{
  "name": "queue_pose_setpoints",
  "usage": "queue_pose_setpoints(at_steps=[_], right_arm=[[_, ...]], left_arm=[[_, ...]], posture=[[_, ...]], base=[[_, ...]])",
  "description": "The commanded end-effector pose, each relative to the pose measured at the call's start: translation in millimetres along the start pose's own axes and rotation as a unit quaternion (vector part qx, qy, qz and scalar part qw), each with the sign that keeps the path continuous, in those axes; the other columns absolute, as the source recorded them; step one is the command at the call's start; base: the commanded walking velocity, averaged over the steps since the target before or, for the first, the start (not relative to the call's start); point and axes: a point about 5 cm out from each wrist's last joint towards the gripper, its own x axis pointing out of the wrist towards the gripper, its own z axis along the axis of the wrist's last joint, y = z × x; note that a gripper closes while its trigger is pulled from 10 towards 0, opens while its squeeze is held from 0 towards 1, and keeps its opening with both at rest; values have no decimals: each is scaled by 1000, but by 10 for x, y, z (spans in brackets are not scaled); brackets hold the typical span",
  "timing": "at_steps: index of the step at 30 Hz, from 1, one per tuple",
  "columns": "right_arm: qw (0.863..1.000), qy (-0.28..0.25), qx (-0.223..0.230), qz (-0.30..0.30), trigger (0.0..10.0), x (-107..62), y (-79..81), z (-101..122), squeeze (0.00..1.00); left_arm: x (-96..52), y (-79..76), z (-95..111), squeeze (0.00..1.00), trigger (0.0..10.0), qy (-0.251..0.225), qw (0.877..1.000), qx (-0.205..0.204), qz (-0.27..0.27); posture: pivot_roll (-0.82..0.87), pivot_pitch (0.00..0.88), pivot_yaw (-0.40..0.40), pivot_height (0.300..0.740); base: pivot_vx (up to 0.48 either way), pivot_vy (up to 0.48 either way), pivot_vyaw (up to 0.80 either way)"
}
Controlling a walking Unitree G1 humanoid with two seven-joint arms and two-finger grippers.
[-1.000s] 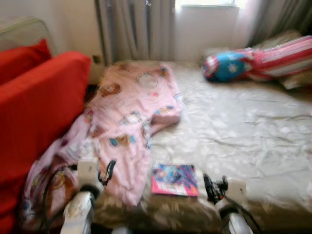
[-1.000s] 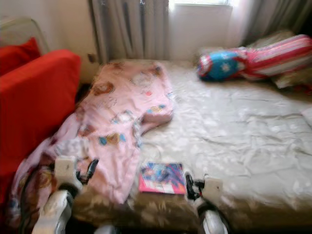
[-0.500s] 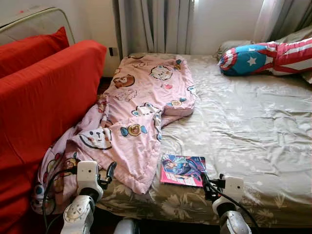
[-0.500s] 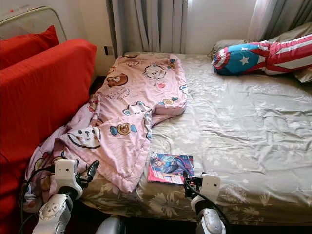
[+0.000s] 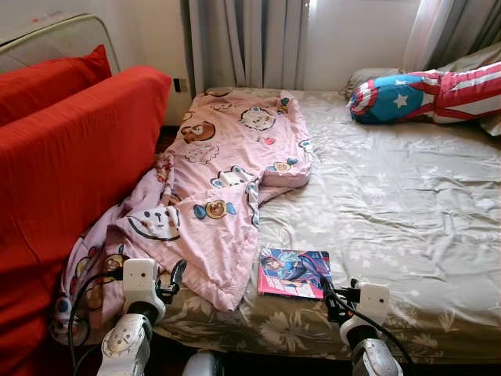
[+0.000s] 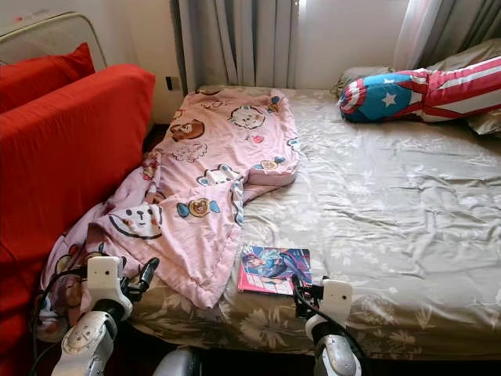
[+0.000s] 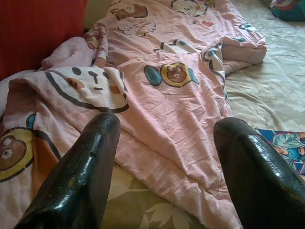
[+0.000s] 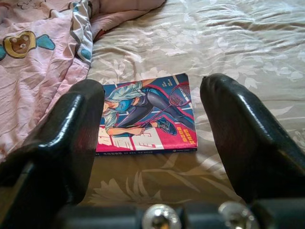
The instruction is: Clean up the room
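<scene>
Bed (image 5: pixel 407 204) w/ pink blanket (image 5: pixel 227 180) and comic book (image 5: pixel 294 272); both end effectors at near edge.
Blanket crumpled over bed's left side, trailing off toward red sofa (image 5: pixel 70 164). Book flat near front edge, just beside blanket hem. Right end effector (image 8: pixel 152 138) spread wide, facing book, not touching. Left end effector (image 7: pixel 164 157) spread wide, facing blanket.

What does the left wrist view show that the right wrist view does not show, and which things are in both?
Left wrist view: the red sofa beside the bed, the panda face on the pink blanket, and the open left gripper aimed at that blanket.

Right wrist view: most of the cover of the magazine, with a figure holding a racket, framed by the open right gripper.

Both: the pink blanket, the floral bedsheet, and the magazine, of which the left wrist view catches a corner.
</scene>
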Motion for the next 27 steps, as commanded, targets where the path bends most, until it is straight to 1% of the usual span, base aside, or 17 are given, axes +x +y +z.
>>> queue_pose_setpoints(at_steps=[1, 4, 17, 23, 27], right_arm=[[1000, -9, 3, 2, 10000, 27, 16, 35, 0], [1000, -14, 6, 1, 10000, 40, 20, 60, 0], [1000, -6, -5, 7, 10000, 39, 36, 35, 0], [999, -3, -30, 24, 10000, 48, 74, 32, 0], [999, -2, -30, 26, 10000, 49, 87, 28, 0]], left_arm=[[20, -15, 33, 0, 10000, -3, 1000, 5, -4], [26, -17, 38, 0, 10000, -4, 1000, 5, -3], [30, -12, 32, 0, 10000, -1, 1000, 5, 1], [28, -8, 29, 0, 10000, 0, 1000, 7, 4], [29, -9, 29, 0, 10000, 0, 1000, 7, 4]], posture=[[15, 0, -16, 655], [15, 0, -16, 655], [16, 0, -19, 655], [16, 0, -19, 655], [16, 0, -20, 655]], base=[[270, 0, 0], [275, 0, 0], [291, 0, 0], [309, 0, 0], [309, 0, 619]])
